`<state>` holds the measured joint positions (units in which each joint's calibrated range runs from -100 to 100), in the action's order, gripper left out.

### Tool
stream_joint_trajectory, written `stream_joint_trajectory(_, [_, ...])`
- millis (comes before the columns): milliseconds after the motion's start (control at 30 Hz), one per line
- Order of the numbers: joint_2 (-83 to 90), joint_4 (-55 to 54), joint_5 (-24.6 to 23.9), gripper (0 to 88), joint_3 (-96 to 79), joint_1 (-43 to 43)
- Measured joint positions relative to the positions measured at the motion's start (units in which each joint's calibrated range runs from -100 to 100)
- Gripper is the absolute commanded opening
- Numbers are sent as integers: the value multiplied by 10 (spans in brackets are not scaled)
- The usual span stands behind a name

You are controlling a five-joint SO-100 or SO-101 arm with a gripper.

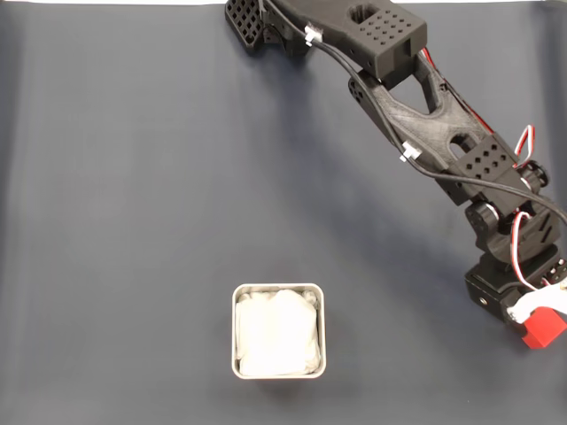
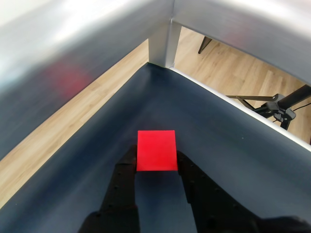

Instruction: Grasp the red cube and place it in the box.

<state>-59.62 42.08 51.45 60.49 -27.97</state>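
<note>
One small bright red solid cube (image 2: 156,150) with plain matte faces sits between the two black fingers of the gripper (image 2: 156,167), which pinches it by opposite flat sides. It looks light and rigid, and those parallel faces seem the best hold. In the fixed view the cube (image 1: 542,327) is at the gripper's tip near the dark tabletop (image 1: 133,221) edge; the square silvery metal box (image 1: 278,330), lined with crumpled white paper, lies well apart. No writing is readable.
</note>
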Motion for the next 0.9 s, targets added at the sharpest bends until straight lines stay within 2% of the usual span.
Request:
stream_joint_trajectory(433, [30,4,0,63,-33,7])
stream_joint_trajectory(900, [201,48,9,63,-161,42])
